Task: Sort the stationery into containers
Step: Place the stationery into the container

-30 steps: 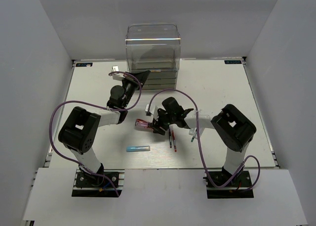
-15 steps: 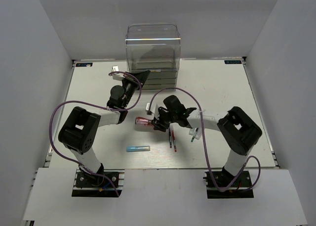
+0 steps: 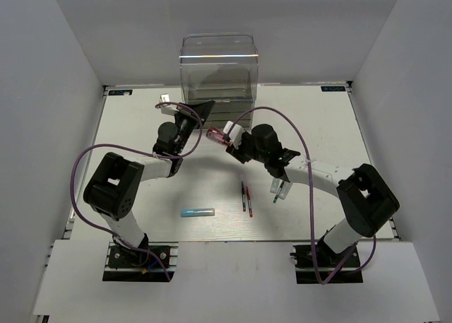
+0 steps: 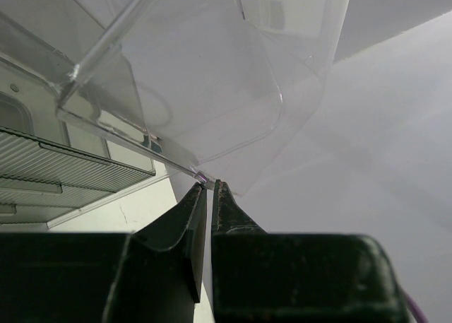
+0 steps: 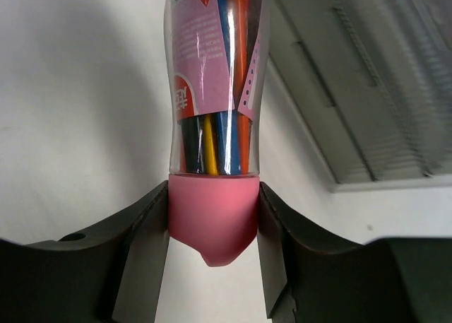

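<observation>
The clear organiser (image 3: pixel 219 65) stands at the table's far edge, with drawers (image 3: pixel 236 112) below. My left gripper (image 3: pixel 205 108) is at its lower front left; in the left wrist view it (image 4: pixel 209 186) is shut on the thin edge of the organiser's clear front flap (image 4: pixel 212 90). My right gripper (image 3: pixel 230 140) is shut on the pink cap of the stubby pink cylinder (image 3: pixel 217 133), a clear tube of coloured refills, and holds it just in front of the drawers. In the right wrist view the cap (image 5: pixel 212 220) sits between the fingers, with the drawers (image 5: pixel 367 90) to the right.
A light blue stick (image 3: pixel 197 213) lies near the front centre. Two thin pens (image 3: pixel 244 196) lie side by side mid-table. A green pen (image 3: pixel 278 193) lies partly under my right arm. White walls close in the table on three sides.
My right gripper has lifted the pink cylinder from mid-table and carried it away from me to just in front of the organiser's drawers. My left arm has not moved.
</observation>
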Tool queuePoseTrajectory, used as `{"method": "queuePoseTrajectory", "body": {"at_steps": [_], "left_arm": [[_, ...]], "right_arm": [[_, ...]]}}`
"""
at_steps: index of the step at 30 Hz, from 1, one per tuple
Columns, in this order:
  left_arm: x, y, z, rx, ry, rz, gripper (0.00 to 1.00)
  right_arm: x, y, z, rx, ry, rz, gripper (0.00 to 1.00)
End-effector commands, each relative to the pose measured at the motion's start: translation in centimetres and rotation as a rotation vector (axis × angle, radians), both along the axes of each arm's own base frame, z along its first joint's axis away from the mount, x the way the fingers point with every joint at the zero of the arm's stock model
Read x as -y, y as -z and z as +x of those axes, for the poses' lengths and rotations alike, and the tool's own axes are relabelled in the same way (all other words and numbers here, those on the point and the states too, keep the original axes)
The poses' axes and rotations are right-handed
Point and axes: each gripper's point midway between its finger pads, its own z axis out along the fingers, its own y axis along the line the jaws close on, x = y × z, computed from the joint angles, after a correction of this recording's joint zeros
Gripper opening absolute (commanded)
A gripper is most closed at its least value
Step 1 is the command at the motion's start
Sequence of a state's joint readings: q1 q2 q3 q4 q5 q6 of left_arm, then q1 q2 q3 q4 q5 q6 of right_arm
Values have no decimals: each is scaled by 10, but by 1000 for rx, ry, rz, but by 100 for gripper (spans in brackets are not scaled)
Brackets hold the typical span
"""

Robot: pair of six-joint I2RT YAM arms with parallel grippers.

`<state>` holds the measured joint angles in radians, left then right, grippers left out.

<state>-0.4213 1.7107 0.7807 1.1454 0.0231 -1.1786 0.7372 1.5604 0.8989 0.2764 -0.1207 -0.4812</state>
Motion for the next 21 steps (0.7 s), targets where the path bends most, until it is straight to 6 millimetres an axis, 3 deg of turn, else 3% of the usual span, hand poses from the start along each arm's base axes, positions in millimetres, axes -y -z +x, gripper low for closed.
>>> {"method": "queuePoseTrajectory", "body": {"at_steps": [1,10,21], "left_arm": [[-7,-58,-8,145,-20,-62,2],[-6,-62,-8,153,-20,-66,2],[-4,-58,-7,146,-11,-60,2]], "right_arm": [[18,-42,43,185,168,58,0],[41,-79,93,361,304,34,0],[48,-104,119,576,319,-61,0]]}}
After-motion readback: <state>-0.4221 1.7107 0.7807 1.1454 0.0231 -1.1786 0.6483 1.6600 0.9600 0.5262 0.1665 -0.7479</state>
